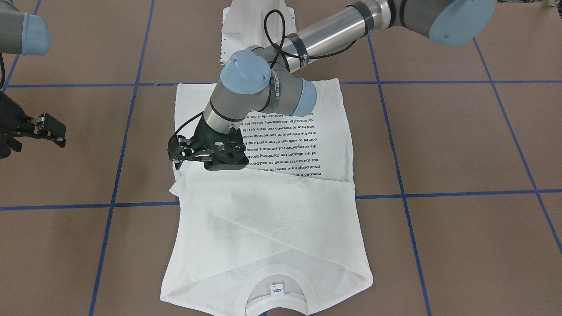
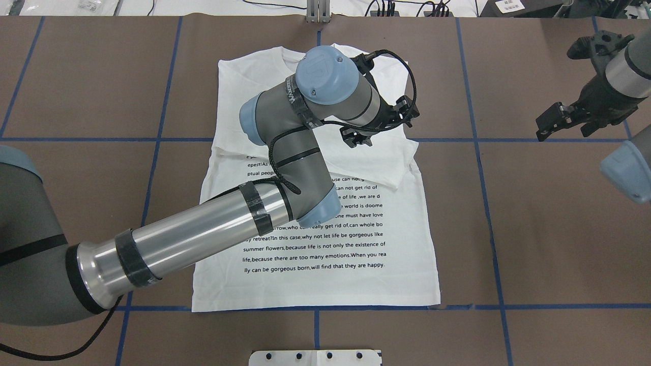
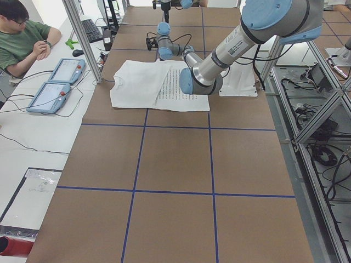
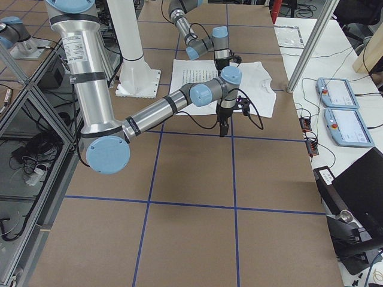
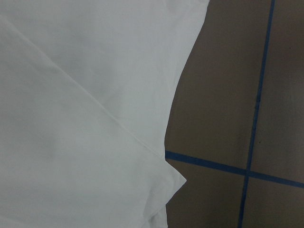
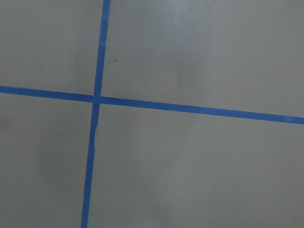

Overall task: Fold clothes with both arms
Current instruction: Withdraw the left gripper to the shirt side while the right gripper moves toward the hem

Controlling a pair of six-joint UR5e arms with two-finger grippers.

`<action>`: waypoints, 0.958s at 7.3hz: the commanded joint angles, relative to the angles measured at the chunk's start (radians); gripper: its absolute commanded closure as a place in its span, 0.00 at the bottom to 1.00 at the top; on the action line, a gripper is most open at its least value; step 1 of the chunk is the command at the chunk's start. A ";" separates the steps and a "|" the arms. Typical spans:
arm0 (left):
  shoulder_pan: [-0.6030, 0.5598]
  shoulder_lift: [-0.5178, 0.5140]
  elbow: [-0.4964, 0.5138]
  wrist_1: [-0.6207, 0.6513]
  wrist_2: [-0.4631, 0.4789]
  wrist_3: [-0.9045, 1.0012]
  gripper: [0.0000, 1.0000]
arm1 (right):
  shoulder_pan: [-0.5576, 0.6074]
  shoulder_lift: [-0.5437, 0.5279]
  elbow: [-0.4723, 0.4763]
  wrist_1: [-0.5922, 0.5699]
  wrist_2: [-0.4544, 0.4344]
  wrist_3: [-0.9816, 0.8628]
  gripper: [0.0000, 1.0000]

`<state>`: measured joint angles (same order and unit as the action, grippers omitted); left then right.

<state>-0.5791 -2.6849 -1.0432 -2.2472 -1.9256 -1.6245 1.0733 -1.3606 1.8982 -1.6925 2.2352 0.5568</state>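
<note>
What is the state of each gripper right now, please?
Left gripper: open, holding nothing, above the T-shirt.
Right gripper: holding nothing, over the table; it is open.

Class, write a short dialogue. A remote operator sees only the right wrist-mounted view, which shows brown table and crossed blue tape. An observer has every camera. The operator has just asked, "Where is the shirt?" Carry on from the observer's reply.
Observer: The white T-shirt lies flat in the middle of the table, collar away from the robot.
Operator: Where is the right gripper?
Observer: The right gripper hangs over the table, well off the shirt's side.
Operator: And the left one?
Observer: The left gripper is over the shirt's edge on the robot's right, by a folded-in sleeve.
</note>
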 commanded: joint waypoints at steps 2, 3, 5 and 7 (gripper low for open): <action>-0.047 0.271 -0.385 0.223 -0.053 0.120 0.00 | -0.184 -0.006 0.074 0.176 -0.057 0.379 0.00; -0.060 0.362 -0.561 0.353 -0.053 0.214 0.00 | -0.275 -0.024 0.082 0.286 -0.118 0.529 0.00; -0.074 0.594 -0.874 0.445 -0.053 0.332 0.01 | -0.466 -0.104 0.175 0.310 -0.268 0.690 0.00; -0.082 0.678 -1.016 0.524 -0.052 0.383 0.01 | -0.600 -0.220 0.193 0.469 -0.330 0.773 0.00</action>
<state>-0.6550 -2.0648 -1.9616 -1.7741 -1.9783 -1.2745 0.5697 -1.5001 2.0771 -1.3328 1.9578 1.2609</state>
